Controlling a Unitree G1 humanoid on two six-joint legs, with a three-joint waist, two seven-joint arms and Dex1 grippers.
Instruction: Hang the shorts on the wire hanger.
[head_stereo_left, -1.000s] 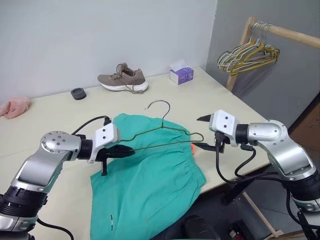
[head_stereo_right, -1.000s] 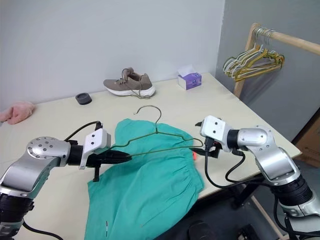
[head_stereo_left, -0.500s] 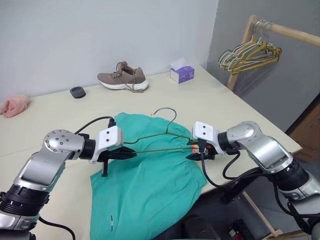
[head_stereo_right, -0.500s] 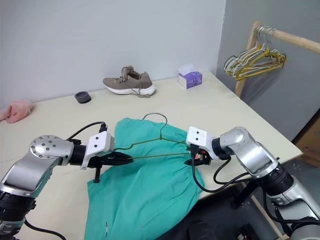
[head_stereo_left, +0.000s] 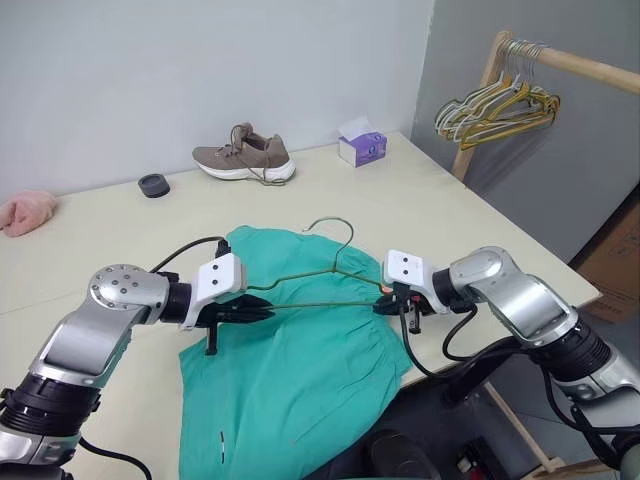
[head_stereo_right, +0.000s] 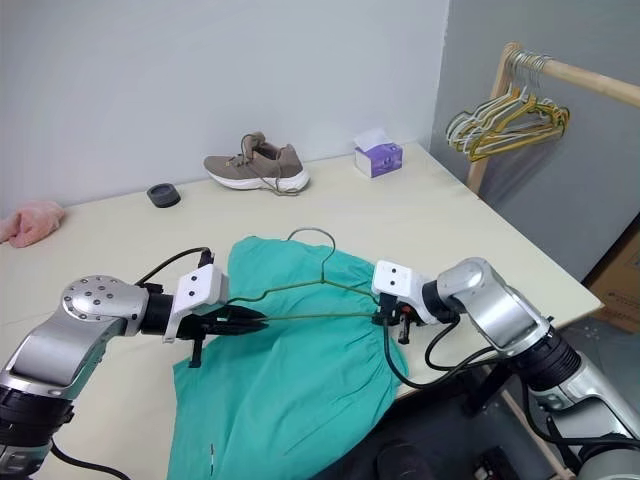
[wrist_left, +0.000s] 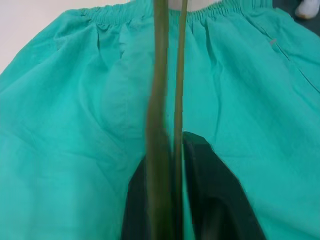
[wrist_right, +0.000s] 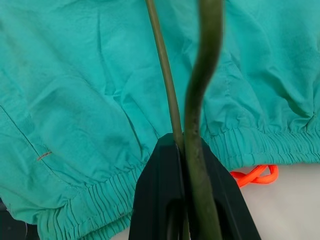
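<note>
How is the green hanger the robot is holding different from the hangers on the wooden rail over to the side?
The wire hanger is single, olive green, and held over the shorts by the left hand and right hand, one at each end. The rail hangers are a bunch, yellowish and pale, dangling by their hooks from the wooden rail. Both kinds are thin triangles with hooks.

The right gripper's (wrist_right: 184, 150) two black fingers (wrist_right: 160, 190) rise pressed together, closed on the thin olive-green wire hanger (wrist_right: 200, 90). One strand of wire runs between them and on across the cloth; a second, closer strand bends past in front of them. Under the wire lie the teal-green cloth shorts (wrist_right: 90, 85), creased, with a gathered elastic waistband (wrist_right: 260, 137) along their edge. A small orange loop tag (wrist_right: 256, 175) pokes out from under the waistband onto the pale tabletop (wrist_right: 295, 210).
</note>
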